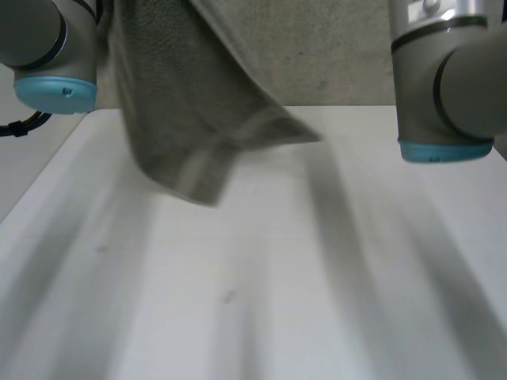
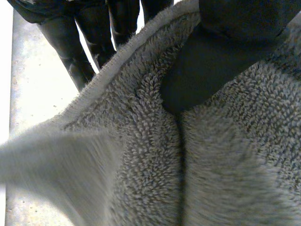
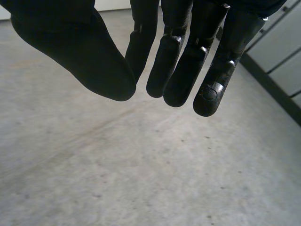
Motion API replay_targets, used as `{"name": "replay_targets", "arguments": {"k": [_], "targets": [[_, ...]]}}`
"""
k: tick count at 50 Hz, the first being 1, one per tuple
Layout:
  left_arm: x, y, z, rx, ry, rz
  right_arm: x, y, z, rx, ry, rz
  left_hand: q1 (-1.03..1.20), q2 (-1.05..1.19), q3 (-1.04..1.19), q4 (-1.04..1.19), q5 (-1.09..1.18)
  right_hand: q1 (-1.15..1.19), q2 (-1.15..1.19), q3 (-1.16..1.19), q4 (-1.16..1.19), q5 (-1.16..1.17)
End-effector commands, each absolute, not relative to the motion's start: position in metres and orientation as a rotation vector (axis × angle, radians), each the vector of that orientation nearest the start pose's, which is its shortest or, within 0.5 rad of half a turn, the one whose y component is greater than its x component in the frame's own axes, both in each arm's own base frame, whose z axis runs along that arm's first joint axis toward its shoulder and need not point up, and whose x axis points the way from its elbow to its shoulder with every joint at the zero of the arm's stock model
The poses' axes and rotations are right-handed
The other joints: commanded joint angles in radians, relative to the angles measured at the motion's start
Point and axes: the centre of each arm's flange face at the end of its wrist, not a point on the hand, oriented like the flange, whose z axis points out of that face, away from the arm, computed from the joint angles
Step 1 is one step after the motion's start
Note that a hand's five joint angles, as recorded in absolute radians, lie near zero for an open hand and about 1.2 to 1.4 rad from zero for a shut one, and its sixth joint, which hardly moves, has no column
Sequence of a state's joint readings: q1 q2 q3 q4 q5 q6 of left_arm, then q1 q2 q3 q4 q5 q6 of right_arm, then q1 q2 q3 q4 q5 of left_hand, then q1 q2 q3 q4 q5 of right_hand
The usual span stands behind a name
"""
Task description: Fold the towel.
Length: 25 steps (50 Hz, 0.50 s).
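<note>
Plainly, the towel [image 1: 182, 103] is up off the counter [image 1: 261, 301]. It hangs in the air with one lower corner drooping over the counter's far part. The left hand [image 2: 207, 70] is clamped on the towel at its edge. The thumb presses on the looped grey face, and the fingers [image 2: 77, 59] reach down behind the towel's rim, so the cloth is pinched between them. A deep crease runs through the towel from the tip of the thumb, and a loose flap swings out beside the crease.

The right hand [image 3: 89, 56] is well apart from the towel and holds nothing. Its fingers [image 3: 176, 66] point upward, straight and close together with the thumb just beside them, with a bare grey surface beyond. The left arm [image 1: 47, 47] is just beside the towel's upper part, and the right arm [image 1: 444, 79] is well away on the towel's other side.
</note>
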<state>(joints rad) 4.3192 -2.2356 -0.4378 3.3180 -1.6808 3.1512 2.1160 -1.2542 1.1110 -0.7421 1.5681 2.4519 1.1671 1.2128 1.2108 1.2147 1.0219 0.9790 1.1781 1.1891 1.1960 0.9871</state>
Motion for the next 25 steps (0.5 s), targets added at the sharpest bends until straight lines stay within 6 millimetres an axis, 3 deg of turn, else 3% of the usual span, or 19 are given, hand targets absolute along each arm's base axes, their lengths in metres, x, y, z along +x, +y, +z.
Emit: {"name": "replay_targets", "arguments": {"k": [1, 2, 3, 4, 5, 6, 8, 9, 10, 11, 13, 14, 16, 20, 25], "targets": [[-0.279, -0.37, 0.34, 0.256, 1.987, -2.729, 0.332, -0.279, 0.356, -1.008, 1.184, -2.826, 0.229, 0.183, 0.186, 0.182, 0.2, 0.417, 0.218, 0.207, 0.2, 0.235], [-0.279, -0.37, 0.339, 0.256, 1.988, -2.728, 0.332, -0.277, 0.338, -1.081, 1.289, -2.743, 0.229, 0.183, 0.186, 0.182, 0.2, 0.417, 0.218, 0.207, 0.2, 0.235], [-0.276, -0.366, 0.324, 0.267, 2.049, -2.667, 0.332, -0.277, 0.338, -1.082, 1.291, -2.742, 0.229, 0.183, 0.186, 0.182, 0.2, 0.417, 0.218, 0.207, 0.2, 0.235], [-0.276, -0.366, 0.323, 0.267, 2.049, -2.666, 0.33, -0.275, 0.322, -1.142, 1.402, -2.653, 0.229, 0.183, 0.186, 0.182, 0.2, 0.417, 0.218, 0.207, 0.2, 0.235], [-0.272, -0.36, 0.304, 0.287, 2.116, -2.588, 0.327, -0.273, 0.307, -1.188, 1.51, -2.56, 0.229, 0.183, 0.186, 0.182, 0.2, 0.417, 0.218, 0.207, 0.2, 0.235], [-0.269, -0.352, 0.288, 0.33, 2.168, -2.507, 0.327, -0.273, 0.307, -1.189, 1.511, -2.559, 0.229, 0.183, 0.186, 0.182, 0.2, 0.417, 0.218, 0.207, 0.2, 0.235], [-0.267, -0.346, 0.28, 0.367, 2.18, -2.458, 0.325, -0.267, 0.28, -1.255, 1.666, -2.384, 0.229, 0.183, 0.186, 0.182, 0.2, 0.057, -0.142, -0.153, -0.16, -0.126], [-0.265, -0.34, 0.274, 0.416, 2.178, -2.406, 0.325, -0.267, 0.279, -1.255, 1.667, -2.384, 0.229, 0.183, 0.186, 0.182, 0.2, 0.054, -0.145, -0.156, -0.163, -0.128], [-0.265, -0.34, 0.274, 0.416, 2.178, -2.406, 0.324, -0.267, 0.268, -1.245, 1.732, -2.304, 0.229, 0.183, 0.186, 0.182, 0.2, -0.178, -0.377, -0.388, -0.395, -0.361], [-0.263, -0.335, 0.271, 0.469, 2.162, -2.358, 0.324, -0.267, 0.268, -1.244, 1.733, -2.303, 0.229, 0.183, 0.186, 0.182, 0.2, -0.181, -0.38, -0.391, -0.398, -0.363], [-0.261, -0.33, 0.271, 0.519, 2.128, -2.323, 0.321, -0.27, 0.261, -1.102, 1.813, -2.183, 0.229, 0.183, 0.186, 0.182, 0.2, -0.435, -0.634, -0.645, -0.652, -0.618], [-0.261, -0.324, 0.273, 0.574, 2.095, -2.295, 0.321, -0.27, 0.261, -1.101, 1.814, -2.183, 0.229, 0.183, 0.186, 0.182, 0.2, -0.436, -0.635, -0.646, -0.653, -0.619], [-0.26, -0.316, 0.277, 0.626, 2.058, -2.269, 0.316, -0.278, 0.261, -0.871, 1.858, -2.063, 0.229, 0.183, 0.186, 0.182, 0.2, -0.647, -0.846, -0.857, -0.864, -0.829], [-0.257, -0.3, 0.291, 0.717, 1.975, -2.223, 0.318, -0.28, 0.254, -0.733, 1.894, -1.91, 0.229, 0.183, 0.186, 0.182, 0.2, -0.668, -0.867, -0.878, -0.885, -0.851], [-0.252, -0.267, 0.331, 0.785, 1.842, -2.207, 0.331, -0.279, 0.24, -0.658, 1.891, -1.686, 0.229, 0.183, 0.186, 0.182, 0.2, -0.688, -0.888, -0.899, -0.905, -0.871]]}}
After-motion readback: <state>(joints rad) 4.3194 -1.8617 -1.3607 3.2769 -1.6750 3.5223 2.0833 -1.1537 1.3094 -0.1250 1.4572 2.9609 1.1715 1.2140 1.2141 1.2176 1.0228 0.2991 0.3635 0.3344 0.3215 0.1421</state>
